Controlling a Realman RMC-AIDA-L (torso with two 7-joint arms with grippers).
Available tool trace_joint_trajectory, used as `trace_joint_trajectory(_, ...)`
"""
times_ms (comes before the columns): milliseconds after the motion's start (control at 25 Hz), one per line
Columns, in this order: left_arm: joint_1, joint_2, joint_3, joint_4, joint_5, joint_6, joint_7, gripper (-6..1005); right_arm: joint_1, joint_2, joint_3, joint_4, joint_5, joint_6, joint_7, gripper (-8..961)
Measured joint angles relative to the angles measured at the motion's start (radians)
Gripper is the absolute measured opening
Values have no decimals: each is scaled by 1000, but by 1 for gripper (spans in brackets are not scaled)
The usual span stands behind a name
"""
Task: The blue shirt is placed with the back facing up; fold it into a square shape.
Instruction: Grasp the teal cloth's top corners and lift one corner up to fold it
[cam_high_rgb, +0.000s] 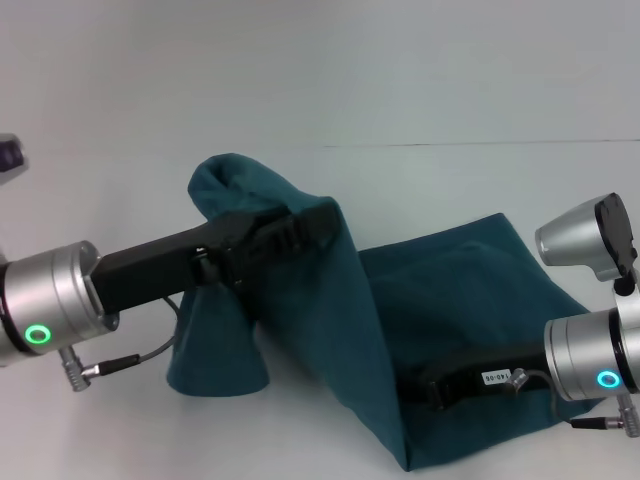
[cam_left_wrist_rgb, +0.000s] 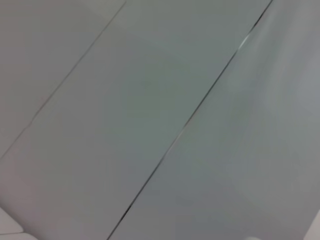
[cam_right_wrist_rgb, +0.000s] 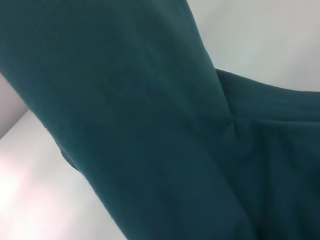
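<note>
The left arm reaches in from nine o'clock in the head view, its black forearm stretched toward three o'clock and raised above the table (cam_high_rgb: 420, 80). The left jaws (cam_high_rgb: 325, 215) are buried in a lifted fold of the blue shirt (cam_high_rgb: 450, 290); the cloth wraps around their tip, so I cannot tell whether they are spread or pressed together, though the fabric hangs from that spot. From there the shirt rises to a rounded hump toward eleven o'clock of the jaws and drops in a steep sheet toward five o'clock, down to the table near the bottom edge of the view. A smaller flap hangs below the forearm, at about seven o'clock of the jaws.

The right arm comes in low from four o'clock, its black forearm lying close to the table and pointing toward nine o'clock. The right jaws (cam_high_rgb: 405, 390) go under the hanging sheet, and the cloth covers them, so their state cannot be told either.

The rest of the shirt lies flat on the white table, spreading toward three o'clock of the lifted fold, beyond the right forearm.

The right wrist view is filled with teal cloth (cam_right_wrist_rgb: 150, 125) in a taut slanted fold. The left wrist view shows only pale surface crossed by thin dark lines.
</note>
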Motion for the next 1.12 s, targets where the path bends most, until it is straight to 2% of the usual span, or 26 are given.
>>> trace_joint_trajectory(520,-55,-2,156,-56,-66,-120,40,20,-2,1,25,36,7,-5,-25,42)
trace_joint_trajectory(1120,-148,-3,182,-224,-132,-184,192,20,-33,0,83,57,40,-25,-27,42)
